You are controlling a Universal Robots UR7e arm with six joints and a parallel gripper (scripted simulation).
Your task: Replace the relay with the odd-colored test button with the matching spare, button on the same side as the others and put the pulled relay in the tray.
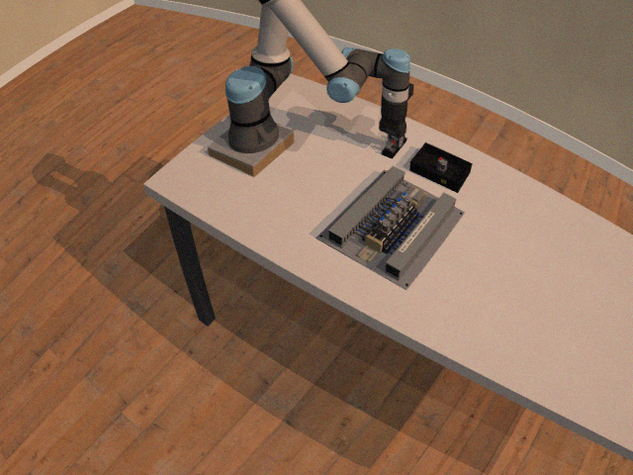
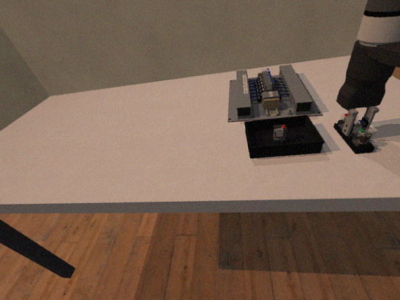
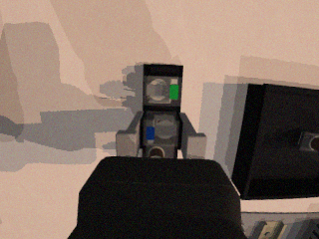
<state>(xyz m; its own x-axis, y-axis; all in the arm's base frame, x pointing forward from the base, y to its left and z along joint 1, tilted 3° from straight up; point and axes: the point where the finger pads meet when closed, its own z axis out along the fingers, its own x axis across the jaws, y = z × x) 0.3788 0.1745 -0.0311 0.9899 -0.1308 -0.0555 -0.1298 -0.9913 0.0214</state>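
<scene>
My gripper is down over a small black spare holder on the table, between the robot base and the tray. Its fingers are shut on the sides of the spare relay with the blue button, which stands upright in the holder. A second spare with a green button stands just beyond it in the same holder. A red button shows by the finger nearer the tray. The black tray holds a relay with a red button. The relay panel carries a row of relays with blue buttons.
Two grey wire ducts flank the relay row. A beige block sits at the panel's near end. The tray lies close beside the holder, with the panel just behind it. The robot base stands at the table's far corner.
</scene>
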